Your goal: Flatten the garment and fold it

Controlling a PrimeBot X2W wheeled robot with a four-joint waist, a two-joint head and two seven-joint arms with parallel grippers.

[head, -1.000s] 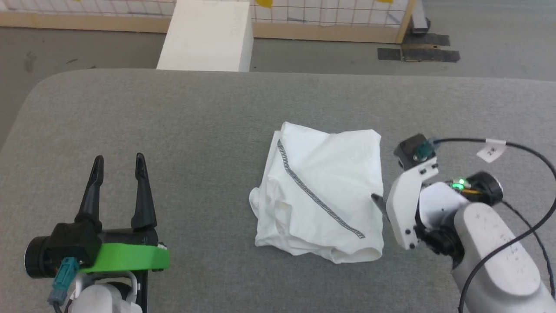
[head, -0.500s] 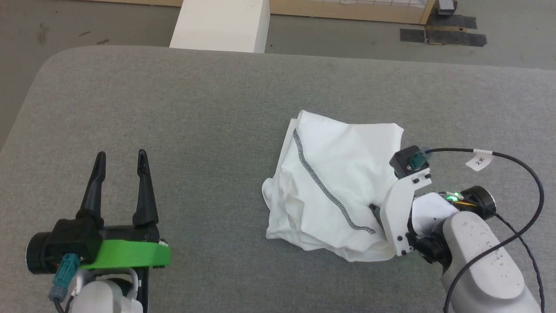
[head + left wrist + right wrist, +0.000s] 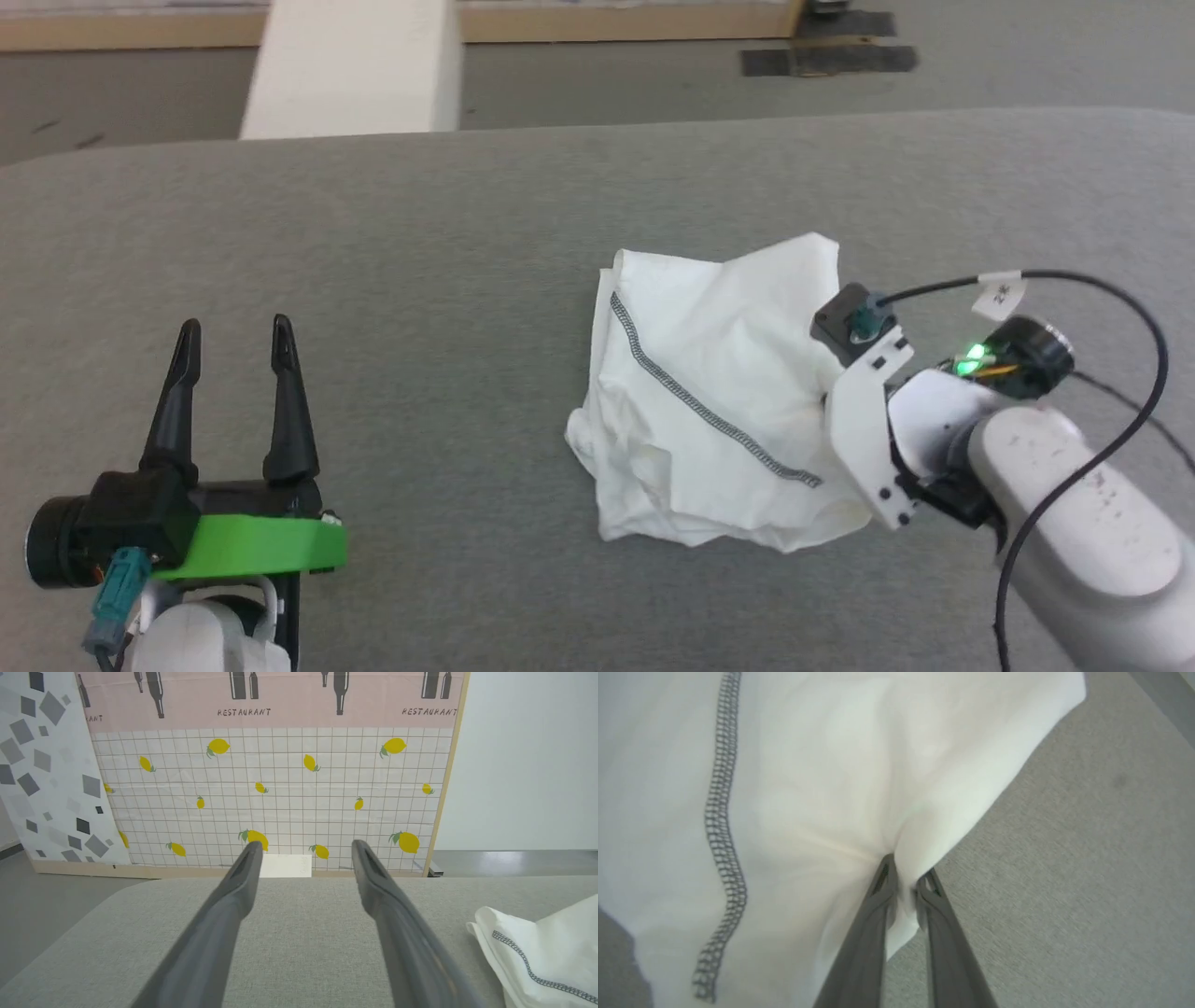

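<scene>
The garment (image 3: 719,401) is a thin white shirt lying crumpled on the grey table (image 3: 467,243), with a grey-black zigzag seam running diagonally across it. In the right wrist view my right gripper (image 3: 906,877) is shut on the garment (image 3: 808,788), a pinch of white cloth bunched between its two dark fingers at the shirt's right edge. The head view hides those fingers behind the white wrist bracket (image 3: 864,420). My left gripper (image 3: 231,336) stands open over bare table at the lower left, well apart from the shirt. A corner of the garment (image 3: 537,952) shows in the left wrist view.
A white box (image 3: 350,70) stands on the floor beyond the table's far edge. A lemon-patterned partition (image 3: 280,793) rises behind it. A black cable (image 3: 1102,308) loops over my right wrist. The table's rounded left corner lies far left.
My right gripper has moved in onto the shirt's right edge and closed on the cloth, bunching it. The head camera has shifted. The left gripper has stayed open.
</scene>
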